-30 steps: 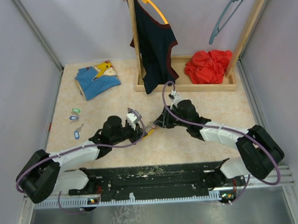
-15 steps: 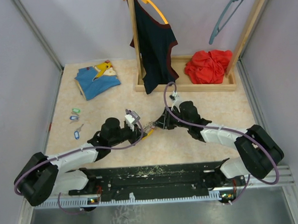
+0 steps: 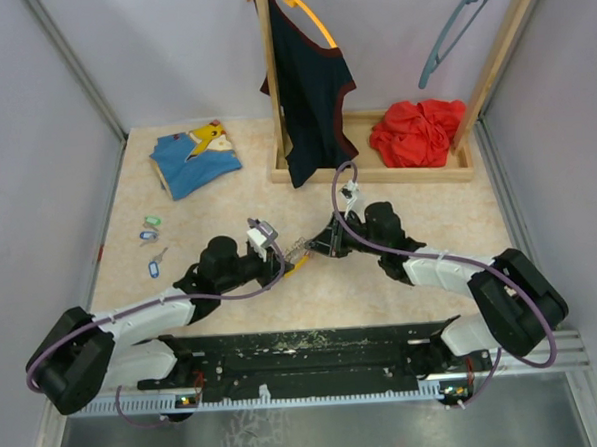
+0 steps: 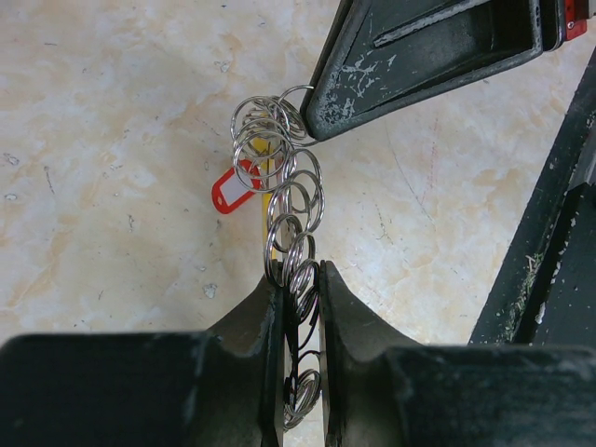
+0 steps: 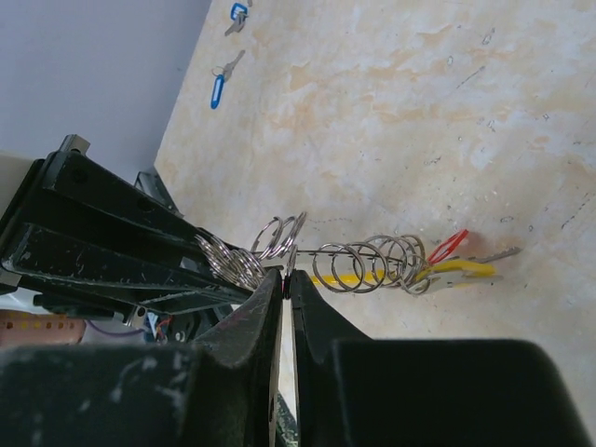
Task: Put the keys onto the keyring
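scene: two robot arms meet over the middle of a pale marbled table (image 3: 438, 201), with a chain of wire loops held between them.
left gripper (image 4: 300, 279): fingers pressed together on one end of the keyring (image 4: 293, 200), with several loops pinched between them.
right gripper (image 5: 284, 279): fingers almost touching, with only a sliver between them; they seem to nip a single loop at the other end, though the wire is too thin to be sure.
keyring: held between the two grippers at the table's centre; a red tag (image 4: 228, 191) and a yellow tag (image 5: 456, 270) hang from it.
keys (image 3: 149, 234): small, with coloured heads, lying on the table near the left wall, well apart from both grippers; others, with the red and yellow tags, are already on the ring.
step in hand: probably steadying the ring and passing it from the left gripper to the right, with keys already on it.
next move: likely needs one gripper to keep its hold while the other lets go, reaches the keys and threads one into the wire; a fine, slip-prone job.
writing: none readable; no brand or label shows, and the tags look blank.
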Robot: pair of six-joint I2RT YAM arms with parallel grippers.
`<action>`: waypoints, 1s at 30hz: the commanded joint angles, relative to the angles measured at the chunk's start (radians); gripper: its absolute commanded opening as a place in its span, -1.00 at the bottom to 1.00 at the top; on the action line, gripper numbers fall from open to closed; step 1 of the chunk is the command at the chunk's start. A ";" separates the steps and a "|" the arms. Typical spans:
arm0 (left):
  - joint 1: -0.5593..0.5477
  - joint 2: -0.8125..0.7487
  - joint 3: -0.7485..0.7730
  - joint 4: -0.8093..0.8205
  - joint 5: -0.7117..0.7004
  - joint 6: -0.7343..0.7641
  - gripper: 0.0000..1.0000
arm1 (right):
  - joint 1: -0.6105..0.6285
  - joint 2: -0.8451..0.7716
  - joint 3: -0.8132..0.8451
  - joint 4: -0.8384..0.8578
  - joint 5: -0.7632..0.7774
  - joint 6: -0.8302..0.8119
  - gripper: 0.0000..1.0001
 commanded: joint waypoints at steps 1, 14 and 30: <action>-0.003 -0.025 -0.007 0.063 0.006 -0.002 -0.70 | -0.013 -0.020 0.011 0.051 -0.009 -0.001 -0.85; -0.003 -0.050 -0.022 0.072 -0.032 -0.013 -0.14 | -0.014 -0.061 0.091 -0.116 0.056 -0.208 -1.00; 0.029 -0.296 -0.147 0.176 -0.242 -0.073 0.43 | -0.007 -0.055 0.339 -0.529 -0.217 -0.976 -1.00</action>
